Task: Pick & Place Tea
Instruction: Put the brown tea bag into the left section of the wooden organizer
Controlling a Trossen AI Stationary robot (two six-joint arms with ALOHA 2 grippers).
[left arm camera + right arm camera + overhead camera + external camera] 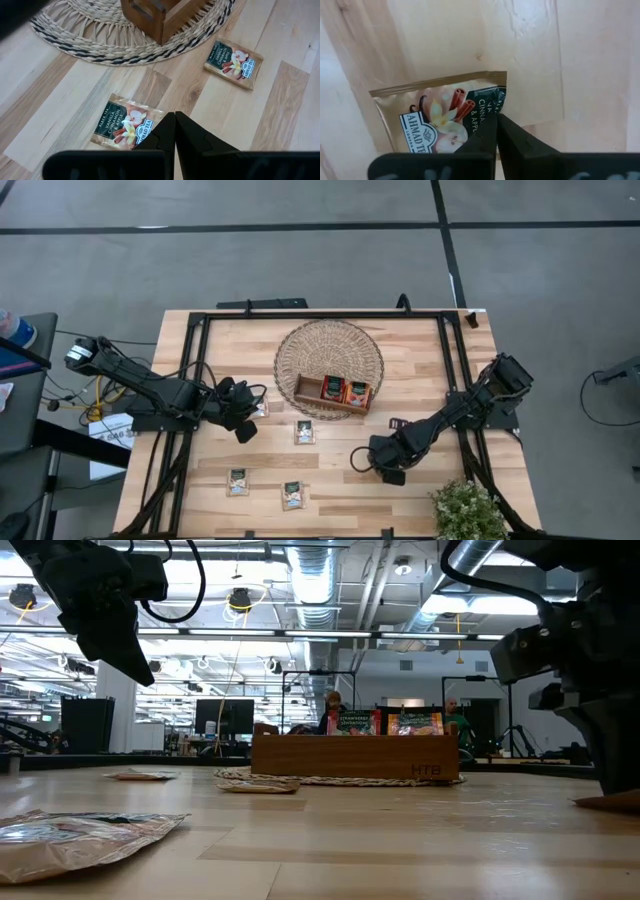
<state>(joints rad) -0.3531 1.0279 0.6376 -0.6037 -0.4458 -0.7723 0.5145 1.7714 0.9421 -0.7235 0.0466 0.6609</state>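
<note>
Cream-and-green tea sachets lie flat on the wooden table: one (445, 120) under my right gripper (496, 120), one (125, 125) below my left gripper (175, 120), one (234, 62) farther right, two (237, 481) (292, 495) near the front edge. My left gripper (245, 418) hangs shut above the table, left of the tray, touching nothing. My right gripper (385, 465) points straight down, shut, at the table's right front. The wooden tray (310, 395) holds two upright sachets (333, 388) (357, 392). My right gripper comes from above, pointing down, with its shut fingers (487, 132) meeting on the sachet's dark green end (492, 107), near a corner. The fingertips themselves hide the place of contact. The sachet lies flat on the table.
The tray stands on a round woven mat (330, 340) at the table's middle back. A potted plant (467, 510) sits at the front right corner. A black frame (450, 350) runs along the table's sides. People show in the room beyond (333, 705).
</note>
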